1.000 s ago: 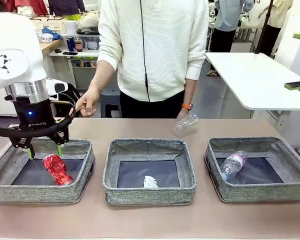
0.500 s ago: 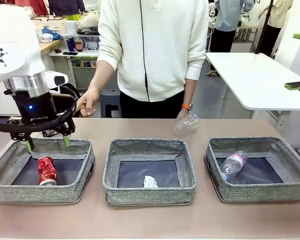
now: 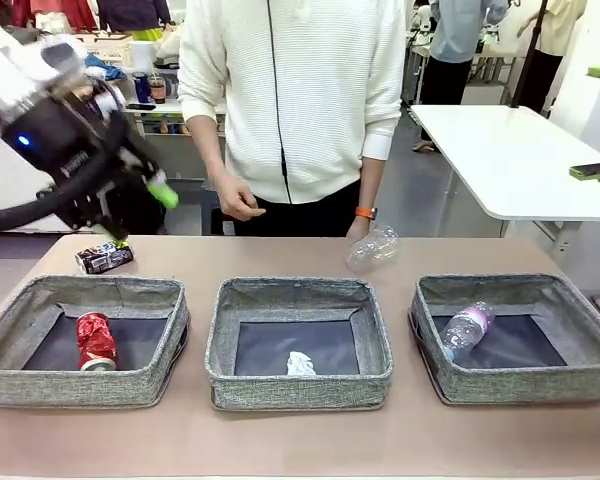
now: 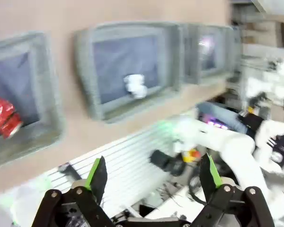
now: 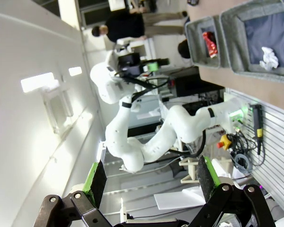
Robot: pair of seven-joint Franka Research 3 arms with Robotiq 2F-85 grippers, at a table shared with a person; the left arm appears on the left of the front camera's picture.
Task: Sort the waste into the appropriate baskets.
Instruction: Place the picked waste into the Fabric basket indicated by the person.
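Left fingers (image 3: 161,192) now high behind left basket

The left gripper (image 3: 138,213) is blurred, its arm cut off at the edge. Beyond its fingers in the left wrist view, the blurred red can (image 4: 4,117) is cropped.

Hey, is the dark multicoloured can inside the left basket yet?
No, the dark multicoloured can lies on the table just behind the left basket, whose bottom holds the red drink can.
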